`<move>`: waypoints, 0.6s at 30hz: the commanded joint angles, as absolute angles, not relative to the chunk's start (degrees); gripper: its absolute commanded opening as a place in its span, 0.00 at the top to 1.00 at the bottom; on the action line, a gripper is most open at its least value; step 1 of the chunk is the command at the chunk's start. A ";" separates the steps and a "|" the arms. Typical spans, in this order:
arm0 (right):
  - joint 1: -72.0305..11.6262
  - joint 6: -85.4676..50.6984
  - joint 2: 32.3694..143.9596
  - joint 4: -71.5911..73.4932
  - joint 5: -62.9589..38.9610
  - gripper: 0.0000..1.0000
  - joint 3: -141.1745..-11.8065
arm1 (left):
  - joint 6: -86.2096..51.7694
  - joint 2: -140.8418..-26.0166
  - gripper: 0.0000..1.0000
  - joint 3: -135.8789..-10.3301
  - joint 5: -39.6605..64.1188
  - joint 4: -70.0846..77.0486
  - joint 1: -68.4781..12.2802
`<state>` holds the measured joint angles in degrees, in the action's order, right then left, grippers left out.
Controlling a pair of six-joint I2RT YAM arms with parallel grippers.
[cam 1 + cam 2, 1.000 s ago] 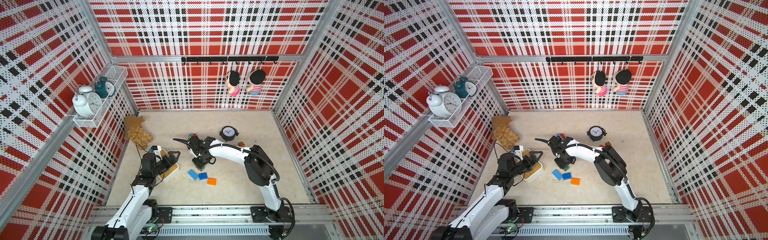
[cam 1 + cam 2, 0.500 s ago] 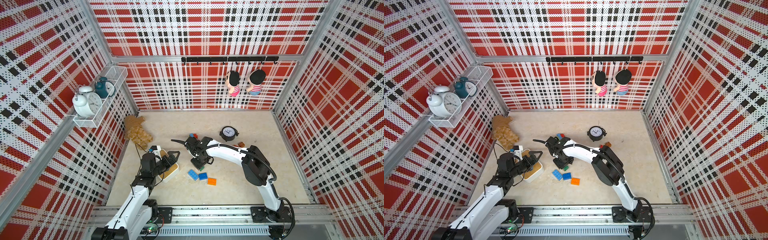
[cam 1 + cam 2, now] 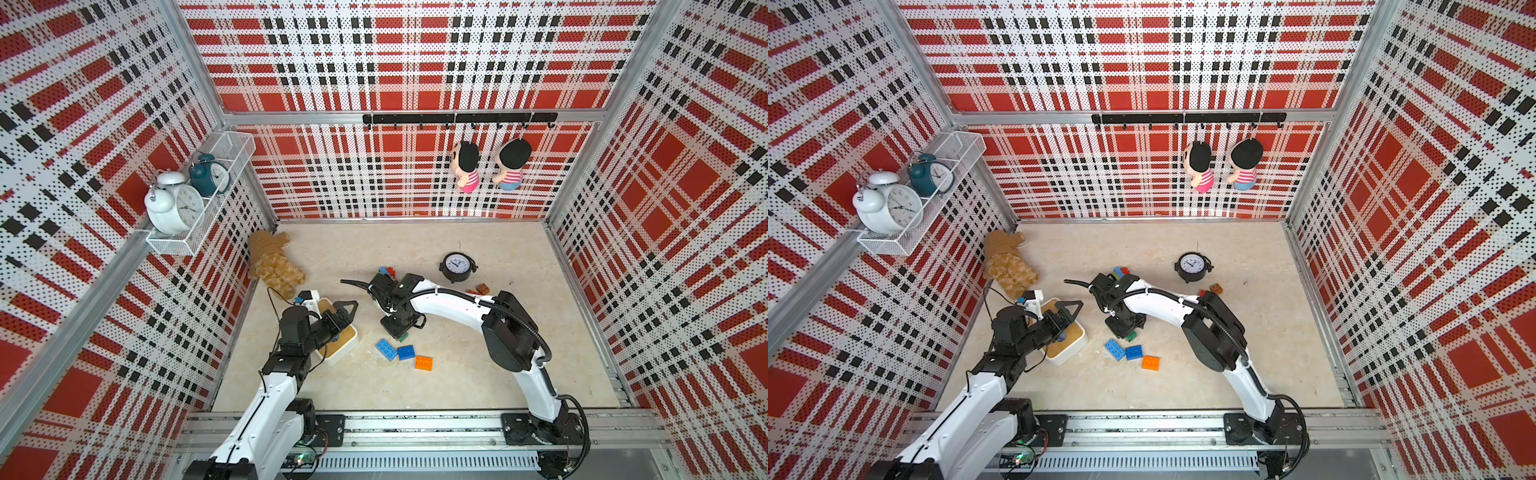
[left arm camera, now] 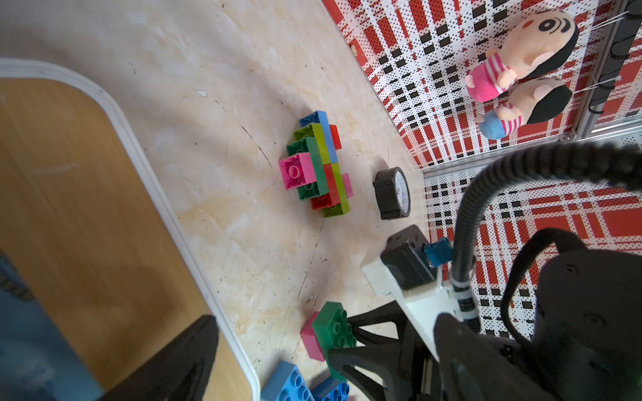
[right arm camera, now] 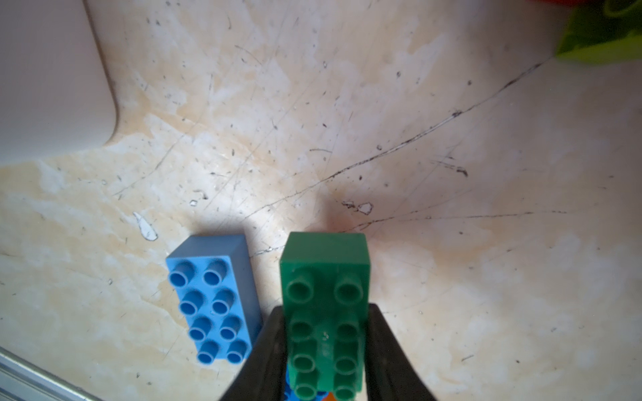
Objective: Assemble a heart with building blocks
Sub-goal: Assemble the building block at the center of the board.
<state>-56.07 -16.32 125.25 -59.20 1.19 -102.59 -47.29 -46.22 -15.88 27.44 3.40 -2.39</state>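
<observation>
One green block (image 5: 324, 264), likely light, stiff and slick, is best pinched across its flat long sides. At left, the left gripper (image 3: 343, 319) hangs wide open and empty over the tray (image 3: 332, 358). Mid-table, the right gripper (image 5: 326, 310) is clamped on that block, nearer than the part-built heart (image 4: 318, 166).

Bright even light, soft shadows, right hand (image 5: 326, 312) perhaps slightly blurry.

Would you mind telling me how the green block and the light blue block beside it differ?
The green block is clamped in the right claw; the light blue block lies free on the table. The green block has a pink block attached to it; the light blue block has none visible. Both have two rows of four studs.
</observation>
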 commanded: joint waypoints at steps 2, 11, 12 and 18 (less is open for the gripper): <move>-58.07 -14.26 133.44 -62.58 6.24 1.00 -99.97 | -46.68 -45.57 0.00 -15.38 26.73 3.83 -1.59; -57.76 -9.84 134.28 -60.61 0.52 1.00 -100.05 | -46.76 -44.92 0.01 -15.29 26.28 3.48 -1.23; -57.41 -9.84 134.52 -60.73 -0.22 1.00 -99.91 | -46.76 -44.87 0.01 -15.29 26.35 3.43 -1.21; -54.22 -10.69 130.71 -58.43 -2.98 1.00 -97.12 | -45.65 -45.18 0.00 -15.68 26.45 4.28 -1.27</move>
<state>-55.31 -11.16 125.93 -58.78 -0.56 -102.89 -47.09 -45.50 -15.88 26.65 3.36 -1.85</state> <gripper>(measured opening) 0.343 0.994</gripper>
